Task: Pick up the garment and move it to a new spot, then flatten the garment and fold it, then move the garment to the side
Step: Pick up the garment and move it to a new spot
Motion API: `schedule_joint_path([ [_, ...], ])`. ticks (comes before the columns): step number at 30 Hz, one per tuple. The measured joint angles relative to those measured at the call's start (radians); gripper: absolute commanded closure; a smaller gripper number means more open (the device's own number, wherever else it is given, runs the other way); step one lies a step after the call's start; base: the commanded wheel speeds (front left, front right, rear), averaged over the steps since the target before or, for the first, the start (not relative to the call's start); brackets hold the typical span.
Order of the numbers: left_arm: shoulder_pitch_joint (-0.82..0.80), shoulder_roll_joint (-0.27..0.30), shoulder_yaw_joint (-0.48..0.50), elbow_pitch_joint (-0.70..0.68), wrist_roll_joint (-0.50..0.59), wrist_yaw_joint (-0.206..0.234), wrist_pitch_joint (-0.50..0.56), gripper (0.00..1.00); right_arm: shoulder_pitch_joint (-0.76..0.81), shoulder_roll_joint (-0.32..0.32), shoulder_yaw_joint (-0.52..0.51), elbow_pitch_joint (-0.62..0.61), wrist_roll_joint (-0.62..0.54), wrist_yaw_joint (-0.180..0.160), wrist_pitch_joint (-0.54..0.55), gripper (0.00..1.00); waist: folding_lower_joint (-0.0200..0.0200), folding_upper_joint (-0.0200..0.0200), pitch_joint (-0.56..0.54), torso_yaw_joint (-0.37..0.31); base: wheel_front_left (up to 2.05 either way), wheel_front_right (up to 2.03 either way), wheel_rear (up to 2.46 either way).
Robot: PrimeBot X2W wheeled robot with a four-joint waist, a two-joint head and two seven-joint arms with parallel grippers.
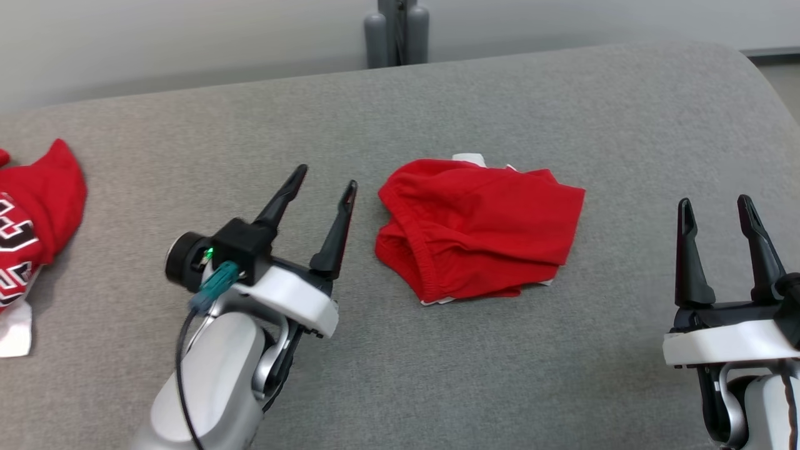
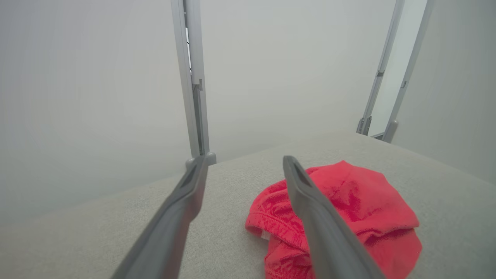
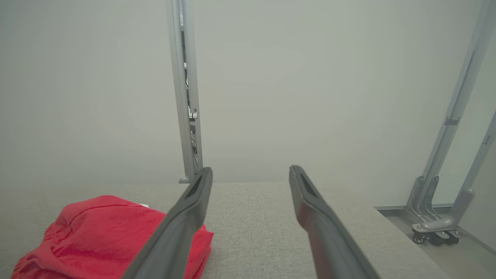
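A red garment (image 1: 478, 228) lies in a loosely folded heap near the middle of the grey cloth surface (image 1: 437, 106), with a white label at its far edge. My left gripper (image 1: 326, 175) hovers just to its left, open, with nothing between its fingers. In the left wrist view the garment (image 2: 360, 201) sits partly behind the right finger of my left gripper (image 2: 242, 162). Well to the right, my right gripper (image 1: 715, 204) stands open and empty. The right wrist view has the garment (image 3: 97, 232) at its lower left, beside my right gripper (image 3: 251, 170).
Another red garment with white lettering (image 1: 31, 219) lies at the surface's left edge. The surface curves away at the far right (image 1: 762, 81). Grey frame posts (image 1: 397, 31) rise behind the far edge, and wheeled frame feet (image 3: 434, 228) stand on the floor to the right.
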Motion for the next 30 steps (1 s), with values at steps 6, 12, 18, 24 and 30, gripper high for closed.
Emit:
schedule_joint_path([
  [6, 0.120, -0.026, 0.159, -0.157, 0.032, 0.045, 0.000, 0.00, 0.017, 0.000, 0.008, -0.012, -0.006, 0.000, 0.000, 0.00, 0.0000, 0.0000, -0.027, 0.043, 0.00, 0.00, 0.00],
  [12, 0.263, -0.069, 0.291, -0.307, 0.129, 0.057, -0.001, 0.00, 0.034, 0.000, 0.031, -0.016, -0.021, 0.000, 0.000, 0.00, 0.0000, 0.0000, -0.043, 0.062, 0.00, 0.00, 0.00],
  [18, 0.372, -0.086, 0.349, -0.382, 0.188, 0.075, -0.001, 0.00, 0.059, 0.000, 0.041, -0.047, -0.010, 0.000, 0.000, 0.00, 0.0000, 0.0000, -0.045, 0.055, 0.00, 0.00, 0.00],
  [24, 0.424, -0.089, 0.333, -0.377, 0.146, 0.097, -0.001, 0.00, 0.076, 0.000, 0.061, -0.051, -0.011, 0.000, 0.000, 0.00, 0.0000, 0.0000, -0.051, 0.048, 0.00, 0.00, 0.00],
  [30, 0.421, -0.089, 0.345, -0.367, 0.124, 0.102, -0.001, 0.00, 0.077, 0.000, 0.067, -0.049, -0.011, 0.000, 0.000, 0.00, 0.0000, 0.0000, -0.054, 0.048, 0.00, 0.00, 0.00],
])
